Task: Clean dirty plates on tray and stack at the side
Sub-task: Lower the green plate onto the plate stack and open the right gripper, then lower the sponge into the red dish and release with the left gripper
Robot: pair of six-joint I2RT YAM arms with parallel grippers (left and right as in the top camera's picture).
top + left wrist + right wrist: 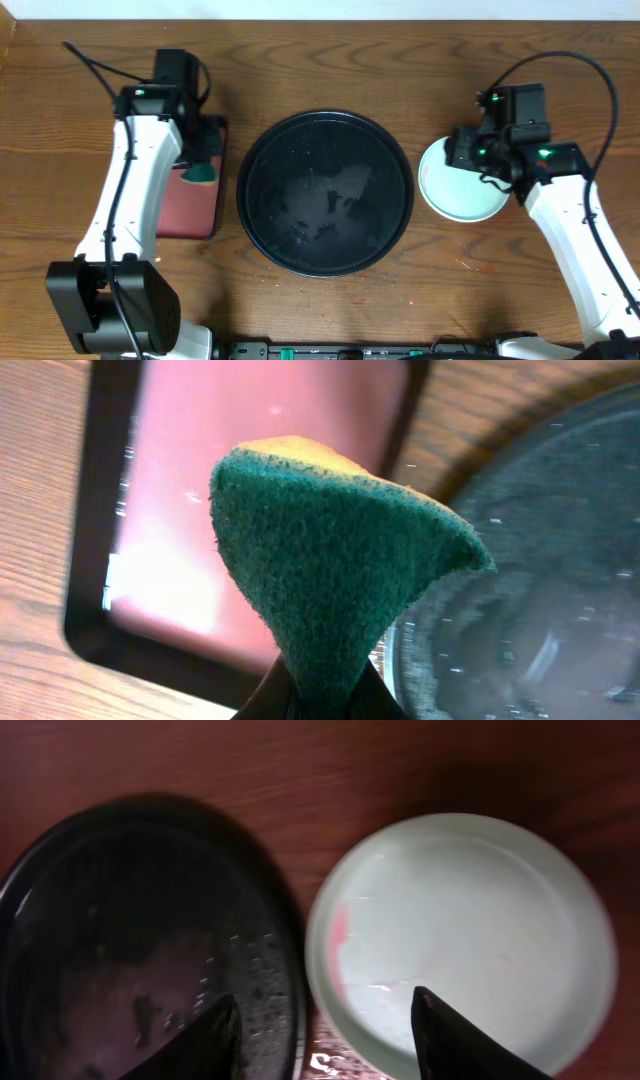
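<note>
The black round tray (pixel 325 235) lies mid-table, wet, with no plate on it; it also shows in the right wrist view (pixel 130 920) and the left wrist view (pixel 545 550). One mint-blue plate (pixel 455 195) rests on the table to the tray's right. It has a faint red smear near its left rim (pixel 470 920). My right gripper (pixel 463 150) (pixel 325 1040) is open, one finger over the tray's edge, the other over the plate, holding nothing. My left gripper (pixel 203 160) (pixel 325 708) is shut on a green-and-yellow sponge (pixel 330 560) above the dark-red tray.
A dark-red rectangular tray (pixel 185 210) (pixel 250 490) sits left of the black tray, under the left arm. Bare wood shows in front of and behind both trays.
</note>
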